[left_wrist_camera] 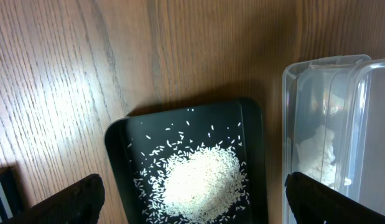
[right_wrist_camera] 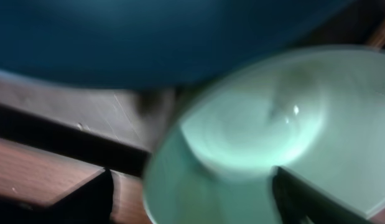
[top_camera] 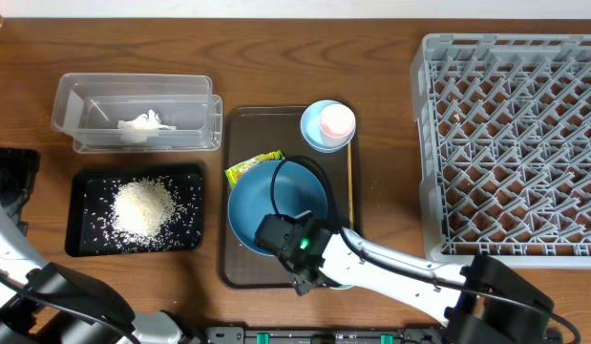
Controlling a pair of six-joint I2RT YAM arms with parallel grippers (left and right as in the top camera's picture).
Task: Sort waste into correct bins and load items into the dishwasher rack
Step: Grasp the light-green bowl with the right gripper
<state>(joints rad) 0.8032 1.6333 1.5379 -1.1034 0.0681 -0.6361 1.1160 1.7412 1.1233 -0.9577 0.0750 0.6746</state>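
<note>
Where the right arm (top_camera: 390,263) reaches in from the lower right of the overhead view, its wrist sits over the lower edge of the dark-blue dish (top_camera: 276,205), which rests on the brown serving tray (top_camera: 240,129) at the centre of the worktop (top_camera: 371,67). The right wrist view is blurred. The dish fills the top of it and the mint bowl (right_wrist_camera: 254,124) the lower right, with the bowl's rim lying between the two dark fingers (right_wrist_camera: 86,202) of the right jaws. The fingers stand apart on either side of that rim, still clear of it and not pinching it.

The light-blue bowl (top_camera: 314,134) stands in the tray's upper right corner with the pink-white cup (top_camera: 336,120) inside it. The yellow-green wrapper (top_camera: 252,167) lies on the tray against the upper left edge of the dish.

At the upper left of the overhead view the clear tub (top_camera: 85,96) holds the crumpled tissue (top_camera: 142,124). Just below it, the black tray (top_camera: 85,244) carries the heap of rice grains (top_camera: 142,208), with loose grains scattered around the pile. The grey rack (top_camera: 510,143) fills the right side of the frame, well apart from the serving tray.

The left arm (top_camera: 13,244) is at the lower left. In its wrist view the left jaws are released, with one finger (left_wrist_camera: 74,202) at each bottom corner and only the black tray and its rice showing between them.
</note>
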